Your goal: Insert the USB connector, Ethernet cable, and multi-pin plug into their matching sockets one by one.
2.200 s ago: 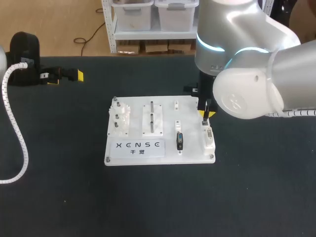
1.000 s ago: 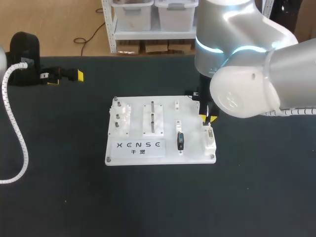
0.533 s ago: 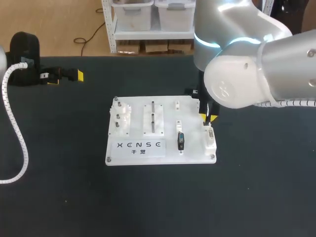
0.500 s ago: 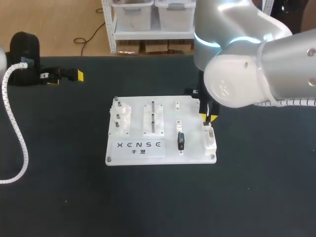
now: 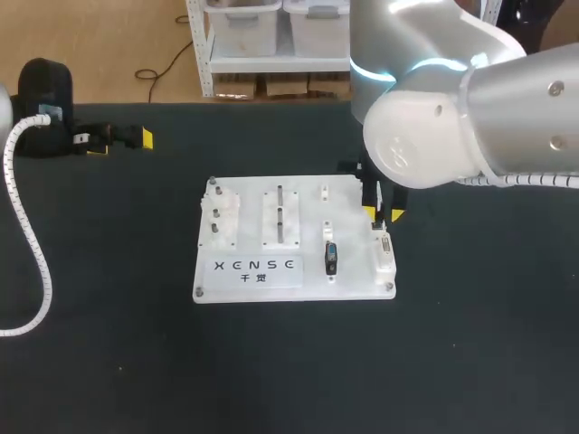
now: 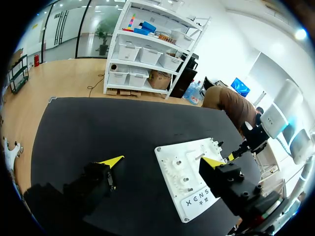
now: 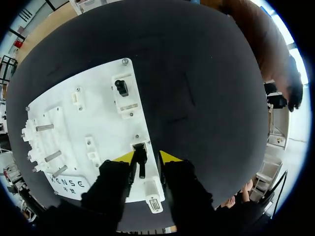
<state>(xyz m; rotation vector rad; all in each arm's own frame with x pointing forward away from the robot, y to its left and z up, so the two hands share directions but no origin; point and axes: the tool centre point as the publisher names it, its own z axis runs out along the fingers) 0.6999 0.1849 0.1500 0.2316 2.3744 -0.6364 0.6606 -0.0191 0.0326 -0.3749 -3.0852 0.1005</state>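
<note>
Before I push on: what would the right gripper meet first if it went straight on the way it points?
Likely the white board, at the socket near its edge where the black plug within the right gripper stands; remaining gap unclear.

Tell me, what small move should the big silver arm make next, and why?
Probably a short push straight down. The small dark plug at the right gripper meets its socket at the edge of the white plastic board; I cannot tell that it is fully seated.
</note>
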